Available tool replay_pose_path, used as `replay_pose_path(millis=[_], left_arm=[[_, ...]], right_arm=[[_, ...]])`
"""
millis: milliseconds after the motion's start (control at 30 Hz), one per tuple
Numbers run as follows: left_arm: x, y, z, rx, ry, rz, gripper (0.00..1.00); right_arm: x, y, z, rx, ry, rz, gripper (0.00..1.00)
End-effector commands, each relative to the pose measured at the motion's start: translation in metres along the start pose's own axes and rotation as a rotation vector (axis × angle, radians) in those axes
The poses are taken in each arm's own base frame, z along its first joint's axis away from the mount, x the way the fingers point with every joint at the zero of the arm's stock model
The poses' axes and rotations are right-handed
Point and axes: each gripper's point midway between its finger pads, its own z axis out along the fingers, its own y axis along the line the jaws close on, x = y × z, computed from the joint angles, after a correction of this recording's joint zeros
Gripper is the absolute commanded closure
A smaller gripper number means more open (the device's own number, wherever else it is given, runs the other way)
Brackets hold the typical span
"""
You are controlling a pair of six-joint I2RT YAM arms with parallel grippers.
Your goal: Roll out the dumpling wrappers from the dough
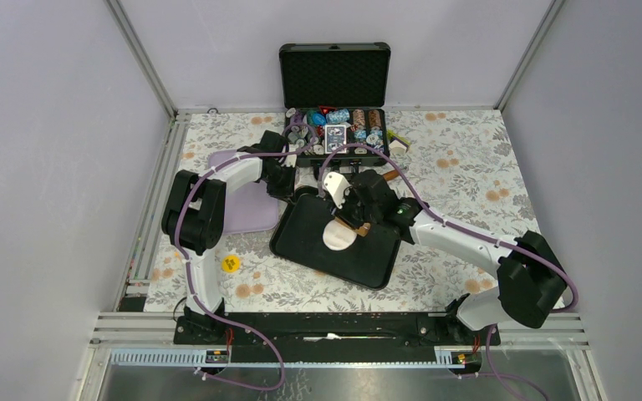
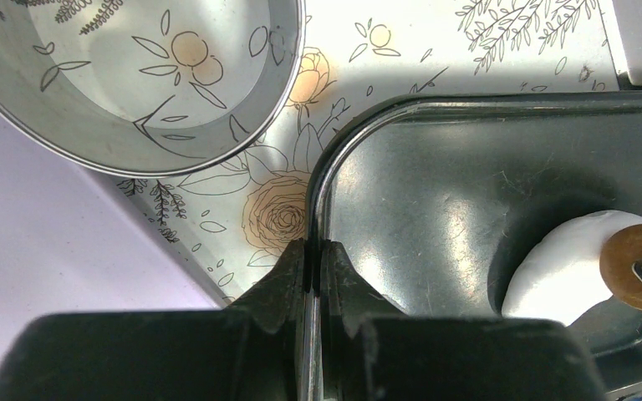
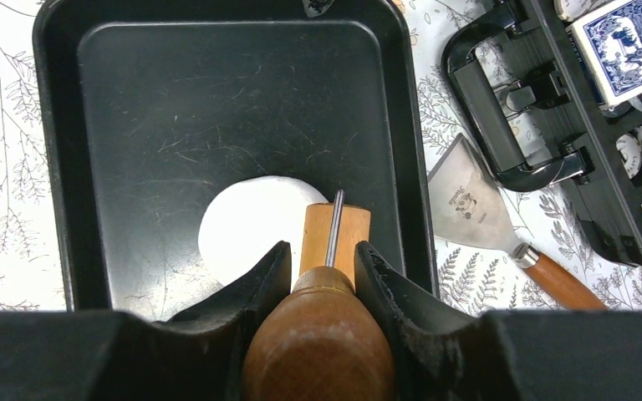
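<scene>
Right gripper (image 3: pixel 323 259) clamps the roller (image 3: pixel 318 342) handle; dough (image 3: pixel 247 230) just ahead, tray (image 3: pixel 415 167) wall close right, spatula and chip case beyond. Left gripper (image 2: pixel 312 259) pinches the tray rim.

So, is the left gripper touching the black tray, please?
Touching: the left wrist view shows the left gripper shut on the rim of the black tray.

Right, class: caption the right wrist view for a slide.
Right gripper holds a wooden roller over white dough in the black tray.
</scene>
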Motion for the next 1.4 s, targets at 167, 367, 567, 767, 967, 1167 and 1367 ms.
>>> replay_pose_path(millis=[167, 367, 567, 767, 967, 1167, 1367], left_arm=[[0.043, 0.022, 0.022, -0.097, 0.152, -0.037, 1.0], [0.044, 0.021, 0.022, -0.095, 0.153, -0.036, 1.0], [0.043, 0.021, 0.022, -0.095, 0.152, -0.036, 1.0], [0.044, 0.022, 0.022, -0.097, 0.154, -0.037, 1.0], [0.044, 0.021, 0.022, -0.095, 0.153, -0.037, 1.0], [0.043, 0.021, 0.022, -0.093, 0.152, -0.037, 1.0], [0.044, 0.017, 0.022, -0.067, 0.158, -0.026, 1.0]], right_arm=[[-0.012, -0.003, 0.007, 0.006, -0.079, 0.012, 1.0], [-0.005, 0.011, 0.007, -0.052, -0.08, 0.036, 1.0], [0.029, 0.021, 0.014, -0.071, 0.01, 0.055, 1.0], [0.057, 0.037, 0.017, -0.12, 0.071, 0.079, 1.0], [0.083, 0.049, 0.014, -0.161, 0.152, 0.084, 1.0], [0.029, -0.016, 0.01, 0.106, 0.031, 0.062, 1.0], [-0.075, -0.035, -0.024, 0.074, -0.221, 0.042, 1.0]])
